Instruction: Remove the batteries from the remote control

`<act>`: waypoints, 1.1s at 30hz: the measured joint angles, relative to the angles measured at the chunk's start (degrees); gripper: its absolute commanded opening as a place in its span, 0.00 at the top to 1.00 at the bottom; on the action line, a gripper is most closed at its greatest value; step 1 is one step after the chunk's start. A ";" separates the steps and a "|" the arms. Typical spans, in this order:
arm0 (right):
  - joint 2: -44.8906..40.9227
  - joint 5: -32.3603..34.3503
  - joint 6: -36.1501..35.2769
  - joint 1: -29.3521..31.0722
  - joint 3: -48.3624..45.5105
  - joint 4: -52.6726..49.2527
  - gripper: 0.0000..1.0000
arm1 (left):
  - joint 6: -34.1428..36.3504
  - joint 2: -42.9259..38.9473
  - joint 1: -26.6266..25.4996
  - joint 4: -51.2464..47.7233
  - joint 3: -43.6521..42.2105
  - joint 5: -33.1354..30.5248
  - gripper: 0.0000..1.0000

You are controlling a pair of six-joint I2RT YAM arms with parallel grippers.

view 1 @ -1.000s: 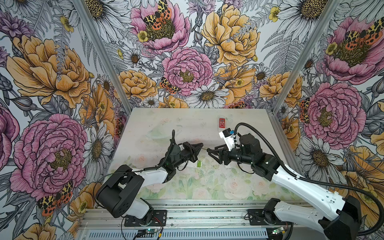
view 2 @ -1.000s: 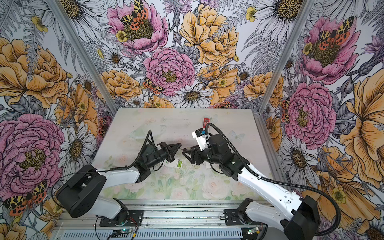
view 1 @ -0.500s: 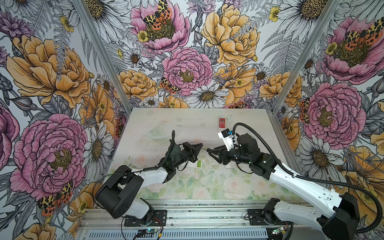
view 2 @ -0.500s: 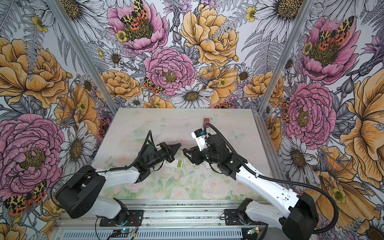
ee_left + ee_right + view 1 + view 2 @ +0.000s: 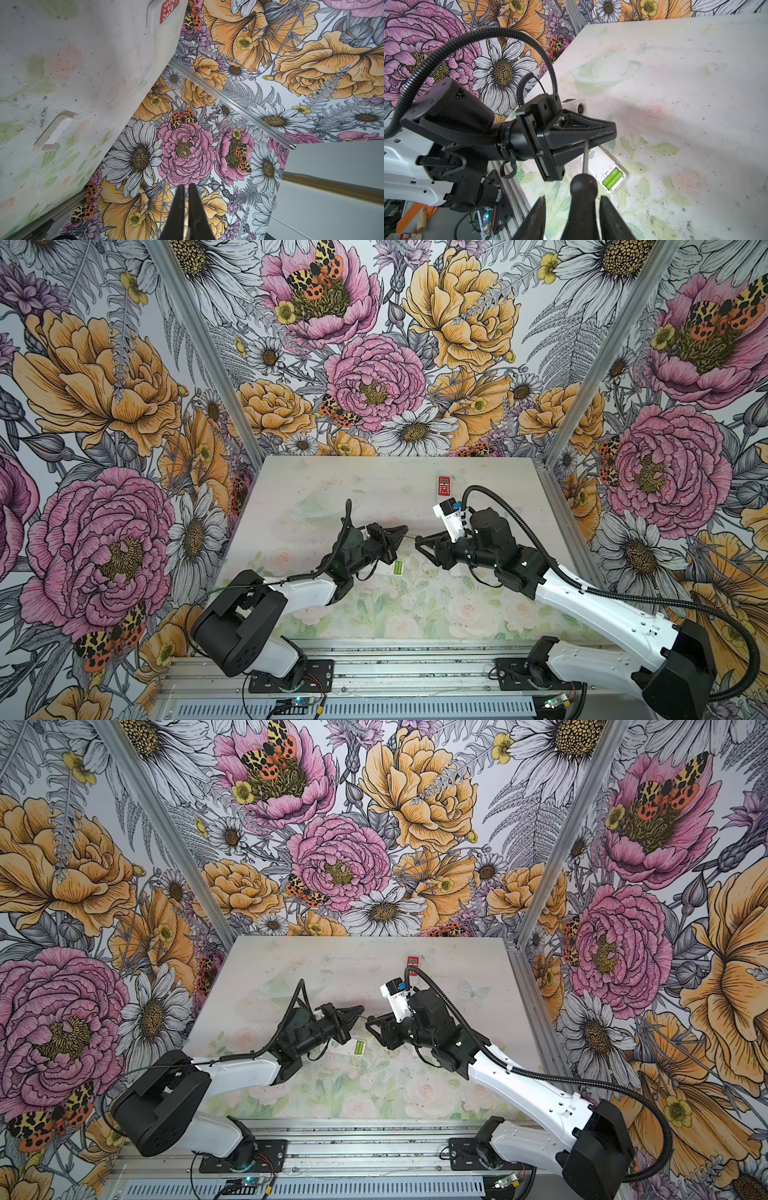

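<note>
table (image 5: 291, 481): matte sheet, faded floral print, black specks all over. far left on it is a pale round shape (image 5: 602, 70), part of the print.

left gripper (image 5: 403, 531): black wedge-shaped fingers clenched flat on the thin steel shaft of the screwdriver (image 5: 583, 187), which is held off the table, roughly level.

just below that gripper in both top views: white remote (image 5: 601, 164), back side up. slim rounded rectangle, glossy plastic, printed label, battery bay uncovered. the batteries (image 5: 612, 177) are two smooth light-green cylinders, side by side and touching, seated in the bay at the remote's end.

the screwdriver spans the gap between the two grippers. handle is black and bulbous with a rounded butt.

right gripper (image 5: 419, 542): fingers straddle the handle but are released. the right wrist view shows a gap on each side, one narrower than the other.

white battery cover (image 5: 55, 131): rounded rectangle with a raised lip, flat on the table, apart from the remote.

further back, right of centre: small red-faced keypad unit (image 5: 444, 490) with a white rim, well apart from the rest.
</note>
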 measured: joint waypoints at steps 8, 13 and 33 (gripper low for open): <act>1.29 1.29 0.94 0.00 0.00 0.66 0.66 | 0.00 0.00 -0.28 0.04 0.00 -0.02 1.00; 1.90 2.14 1.81 0.00 0.00 1.07 0.73 | 0.00 0.37 -0.37 -0.02 0.00 -0.87 1.00; 0.13 5.95 5.53 0.00 -1.20 -2.21 1.00 | 5.92 -4.72 4.33 -9.66 1.36 2.84 0.08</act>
